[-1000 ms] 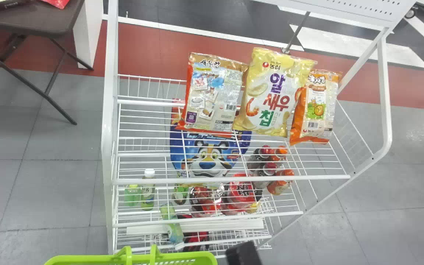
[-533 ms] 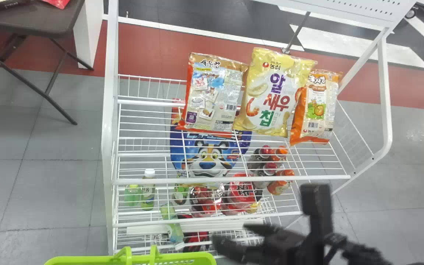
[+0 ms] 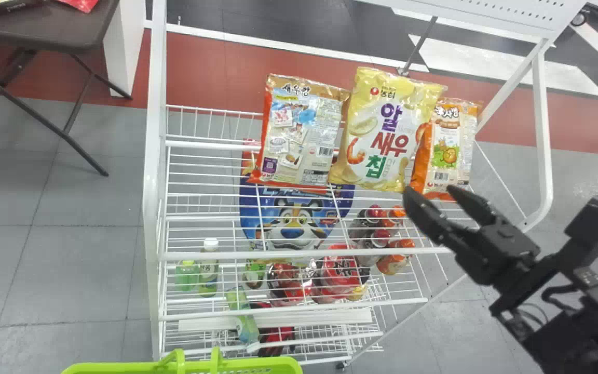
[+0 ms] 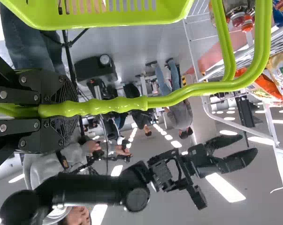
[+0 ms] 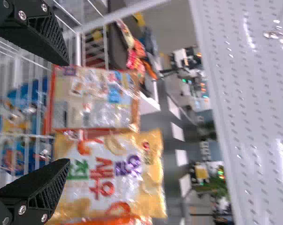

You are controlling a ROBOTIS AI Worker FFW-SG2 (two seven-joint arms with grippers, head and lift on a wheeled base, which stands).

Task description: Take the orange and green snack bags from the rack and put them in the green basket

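Orange snack bag [image 3: 452, 143] stands at the right end of the rack [image 3: 288, 254], long axis near upright. The right hand [image 3: 429, 190], spread and empty, is nearer, just robot-side of its lower edge; a forward reach appears required.

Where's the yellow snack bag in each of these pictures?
Head view: upper middle; the yellow snack bag is the middle one of three.
Left wrist view: past the green basket's handle, beside an orange bag, partly cut off.
Right wrist view: large, beside the orange-edged bag.
Shared landmark: the white wire rack.
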